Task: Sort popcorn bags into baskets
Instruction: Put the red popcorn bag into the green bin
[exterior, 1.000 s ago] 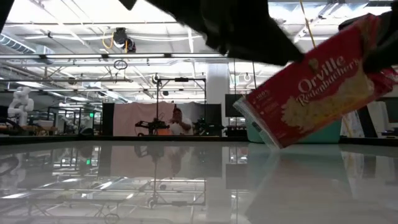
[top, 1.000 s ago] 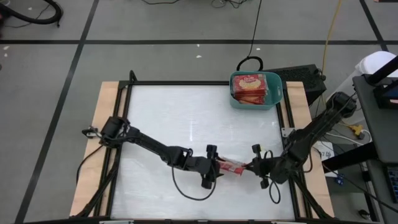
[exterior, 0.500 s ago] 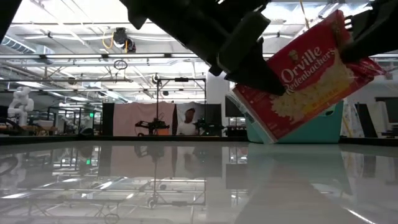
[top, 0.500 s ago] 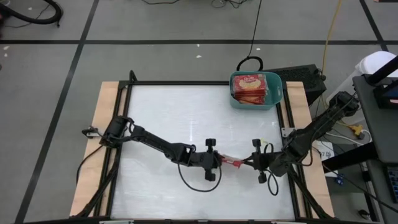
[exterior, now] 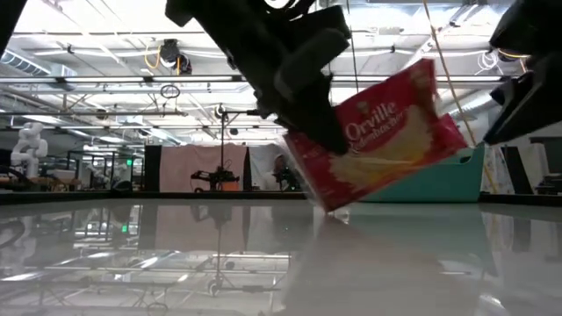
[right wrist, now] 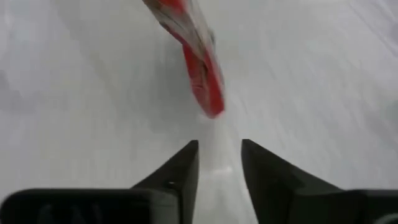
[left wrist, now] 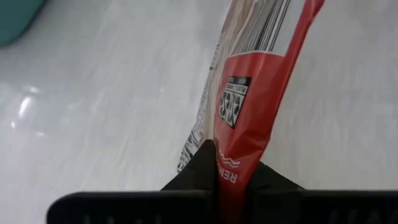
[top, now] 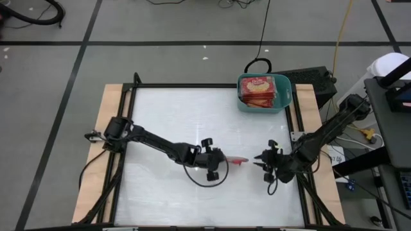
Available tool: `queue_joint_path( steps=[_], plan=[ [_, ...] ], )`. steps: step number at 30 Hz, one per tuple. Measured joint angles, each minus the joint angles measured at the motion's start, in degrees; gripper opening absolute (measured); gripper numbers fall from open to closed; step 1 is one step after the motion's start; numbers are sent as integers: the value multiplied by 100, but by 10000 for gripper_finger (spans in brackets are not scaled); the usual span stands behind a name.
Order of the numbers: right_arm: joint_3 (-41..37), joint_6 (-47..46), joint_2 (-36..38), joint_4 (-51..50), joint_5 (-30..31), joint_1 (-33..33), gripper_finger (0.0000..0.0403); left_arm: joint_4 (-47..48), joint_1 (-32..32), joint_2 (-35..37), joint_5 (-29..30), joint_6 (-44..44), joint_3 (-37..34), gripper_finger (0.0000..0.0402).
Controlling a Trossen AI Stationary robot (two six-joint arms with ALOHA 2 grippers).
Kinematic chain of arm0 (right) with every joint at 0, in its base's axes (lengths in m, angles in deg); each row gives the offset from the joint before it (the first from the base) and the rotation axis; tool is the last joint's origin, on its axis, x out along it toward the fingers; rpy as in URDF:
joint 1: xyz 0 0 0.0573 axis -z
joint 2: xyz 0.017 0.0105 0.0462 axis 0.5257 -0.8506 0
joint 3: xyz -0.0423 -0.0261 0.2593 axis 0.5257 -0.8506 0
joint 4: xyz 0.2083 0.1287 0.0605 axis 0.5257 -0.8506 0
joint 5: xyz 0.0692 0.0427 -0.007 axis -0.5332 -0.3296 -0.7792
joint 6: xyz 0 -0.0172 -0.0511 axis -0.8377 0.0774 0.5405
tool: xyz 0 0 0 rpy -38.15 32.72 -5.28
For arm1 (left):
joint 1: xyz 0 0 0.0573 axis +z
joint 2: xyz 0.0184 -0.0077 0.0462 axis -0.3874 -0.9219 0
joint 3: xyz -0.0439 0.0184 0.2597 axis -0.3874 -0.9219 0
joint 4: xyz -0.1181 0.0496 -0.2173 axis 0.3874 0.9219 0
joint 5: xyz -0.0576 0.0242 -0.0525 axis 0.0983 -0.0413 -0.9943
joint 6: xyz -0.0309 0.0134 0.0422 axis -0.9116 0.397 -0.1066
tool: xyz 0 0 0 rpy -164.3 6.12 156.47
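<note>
A red popcorn bag (top: 236,160) hangs over the table's middle, turned on edge; the low view shows its printed face (exterior: 378,132). My left gripper (top: 223,160) is shut on the bag's left end. My right gripper (top: 260,161) stands open just right of the bag's free end (right wrist: 202,81) and apart from it. At the far right corner, the teal basket (top: 283,102) has popcorn bags (top: 258,90) lying in it. My left gripper pinches the bag's short end (left wrist: 235,149) between its two fingers, which lie on the bag's two flat faces. The fingers come from the table's left, slanting down. The bag sticks out beyond them toward the right edge, on edge and tilted, clear of the table.
A black box (top: 314,80) stands beside the basket, past the table's far right corner. A cable loop (top: 200,181) hangs below my left arm. The white tabletop (top: 167,122) lies bare between the arms and the basket.
The bag has passed from my right gripper to my left. My left gripper has shut on the bag's left end and rolled. My right gripper has opened and let go. The bag has shifted left.
</note>
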Motion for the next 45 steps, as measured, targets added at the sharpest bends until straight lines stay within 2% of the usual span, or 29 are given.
queue_joint_path(
  steps=[5, 7, 10, 15, 17, 22, 28, 34, 38, 45],
  plan=[
    [-394, -106, -111, 1541, 529, -39, 152, 525, 14, 424, -35, -714, -21, 29],
    [-484, 341, -153, 2125, 751, -44, 171, 831, 44, 578, -77, -898, -15, 30],
    [-482, 1161, -172, 2953, 1393, -38, 195, 1198, 145, 733, -196, -1199, -17, 24],
    [-475, 2938, -373, 4137, 2031, 11, 208, 1368, 213, 781, -473, -1457, -17, 18],
    [-475, 3295, -463, 4452, 2010, 110, 208, 1341, 209, 755, -525, -1467, -17, 19],
    [-475, 3542, -735, 4962, 1391, 456, 209, 1330, 218, 701, -656, -1471, -17, 36],
    [-478, 3908, -1222, 5550, 1105, 770, 209, 1326, 268, 703, -666, -1412, -15, 18],
    [-478, 4052, -1662, 6009, 816, 1054, 209, 1320, 355, 703, -667, -1374, -15, 24],
    [-478, 3852, -1875, 6063, 847, 1287, 209, 1326, 385, 703, -664, -1231, -15, 34],
    [-478, 4027, -1944, 6291, 964, 1520, 208, 1304, 382, 703, -769, -919, -15, 17]
  ],
)
